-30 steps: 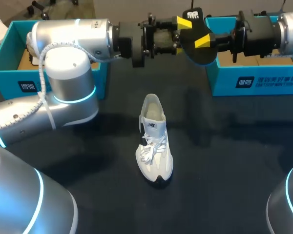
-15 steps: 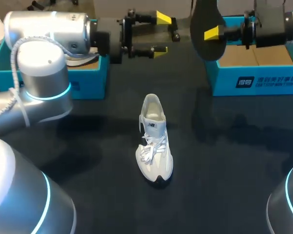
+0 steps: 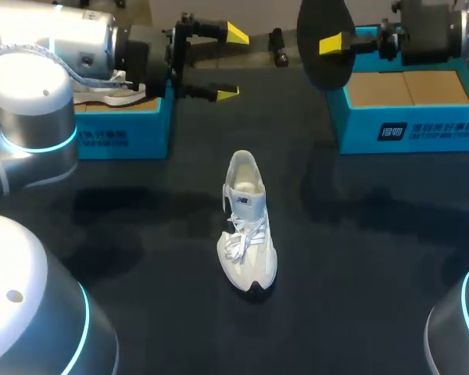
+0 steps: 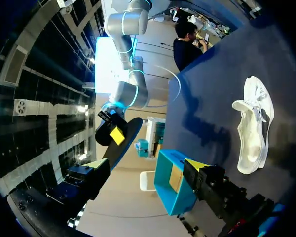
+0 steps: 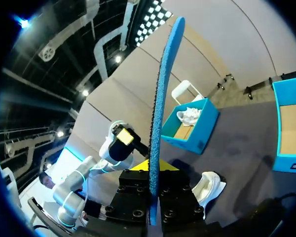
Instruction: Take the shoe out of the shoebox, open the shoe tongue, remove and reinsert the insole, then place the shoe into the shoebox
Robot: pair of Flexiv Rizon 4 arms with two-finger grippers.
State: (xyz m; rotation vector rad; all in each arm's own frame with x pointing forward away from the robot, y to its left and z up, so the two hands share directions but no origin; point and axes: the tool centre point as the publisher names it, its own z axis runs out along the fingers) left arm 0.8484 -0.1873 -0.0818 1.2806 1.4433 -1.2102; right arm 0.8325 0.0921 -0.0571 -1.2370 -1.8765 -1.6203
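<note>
**Operator:** Shoe condition and location?
**Technician:** The shoe (image 3: 248,234) is white, laced, with a mesh upper and a dark sole tip. It stands upright mid-counter (image 3: 375,258), apart from the blue left shoebox (image 3: 117,133) and right shoebox (image 3: 410,129).
**Operator:** Jaws?
**Technician:** Left jaws are apart and empty. Right jaws are clamped on the insole (image 3: 319,19), a thin, flat, dark oval

Black table (image 3: 375,258), a blue box (image 3: 144,133), a white shoe (image 3: 109,95) in the box

The black table fills the head view. At about ten o'clock from its middle stands an open-topped blue box, dark lettering on its front wall. A white shoe lies inside it, partly hidden, its pale sole showing just above the near wall.
</note>
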